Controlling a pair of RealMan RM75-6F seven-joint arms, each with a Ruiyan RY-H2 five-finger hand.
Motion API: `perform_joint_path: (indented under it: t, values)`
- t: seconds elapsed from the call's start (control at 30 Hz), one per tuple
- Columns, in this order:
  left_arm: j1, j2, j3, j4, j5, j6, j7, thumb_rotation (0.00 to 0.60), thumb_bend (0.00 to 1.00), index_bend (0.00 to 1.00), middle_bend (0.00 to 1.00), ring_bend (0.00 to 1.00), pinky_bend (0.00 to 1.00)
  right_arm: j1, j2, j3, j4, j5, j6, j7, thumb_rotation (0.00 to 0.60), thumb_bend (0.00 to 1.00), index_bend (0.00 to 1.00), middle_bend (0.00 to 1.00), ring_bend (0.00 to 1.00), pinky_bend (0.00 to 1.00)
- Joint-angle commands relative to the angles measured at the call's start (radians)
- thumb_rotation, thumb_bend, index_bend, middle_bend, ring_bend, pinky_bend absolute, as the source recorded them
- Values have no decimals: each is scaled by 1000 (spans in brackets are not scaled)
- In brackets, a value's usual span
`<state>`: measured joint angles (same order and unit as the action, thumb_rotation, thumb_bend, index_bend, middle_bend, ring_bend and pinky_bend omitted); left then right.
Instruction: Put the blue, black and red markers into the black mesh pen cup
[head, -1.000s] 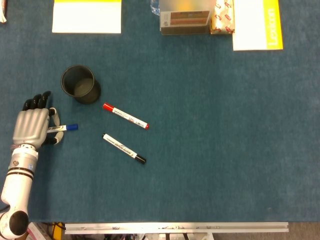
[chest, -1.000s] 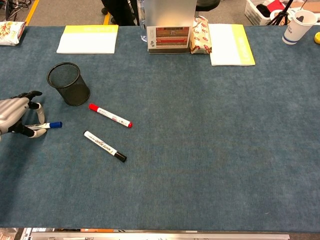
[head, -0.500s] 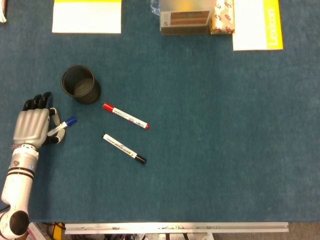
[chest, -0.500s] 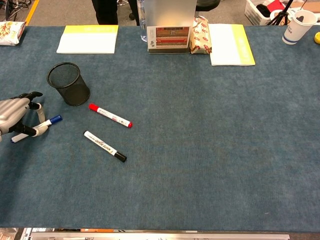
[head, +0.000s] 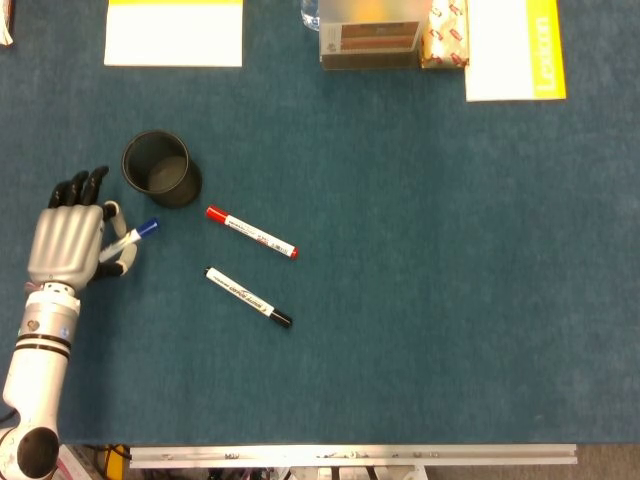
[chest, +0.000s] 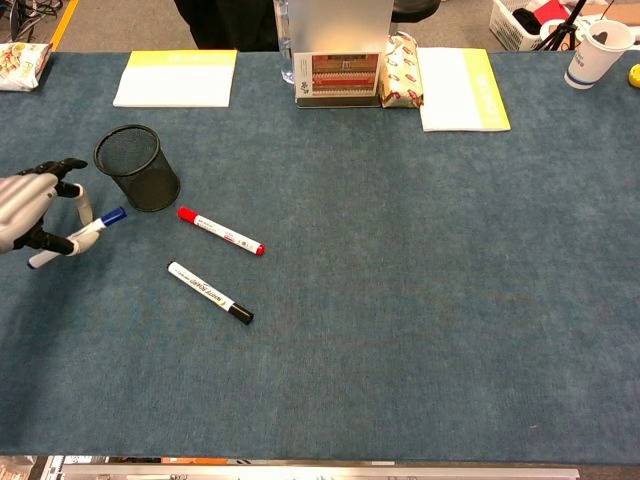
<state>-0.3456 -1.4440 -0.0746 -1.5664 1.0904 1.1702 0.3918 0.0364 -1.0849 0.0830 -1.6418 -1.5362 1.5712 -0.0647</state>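
Step in hand: blue marker (chest: 78, 233) pinched in left hand (head: 68, 245) at left edge of frame, fingers (head: 80, 188) curled around it, cap pointing toward cup (head: 157, 169) just up and right. Right hand not in view. Red marker (head: 251, 232) and black marker (head: 248, 297) flat on counter (head: 430, 280), right of cup, apart. Next, probably: lift over rim, tip marker upright, then release inside.
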Motion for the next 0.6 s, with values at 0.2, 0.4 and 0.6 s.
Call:
perform_joint_path:
  t: [0.2, 0.4, 0.6]
  values:
    - [-3, 49, -48, -83, 71, 93, -7, 524, 364, 549, 61, 0, 93, 1, -1, -1, 0, -1, -2, -3, 600, 0, 339, 325, 419, 643]
    - [-5, 76, -61, -121, 94, 139, 46, 534, 364, 550, 62, 0, 93, 2, -3, -2, 0, -1, -4, -7, 600, 0, 339, 325, 420, 643]
    - [-17, 57, -75, -113, 138, 156, 3, 562, 364, 550, 62, 0, 93, 3, -5, -2, 1, 1, -7, -10, 600, 0, 339, 325, 419, 643]
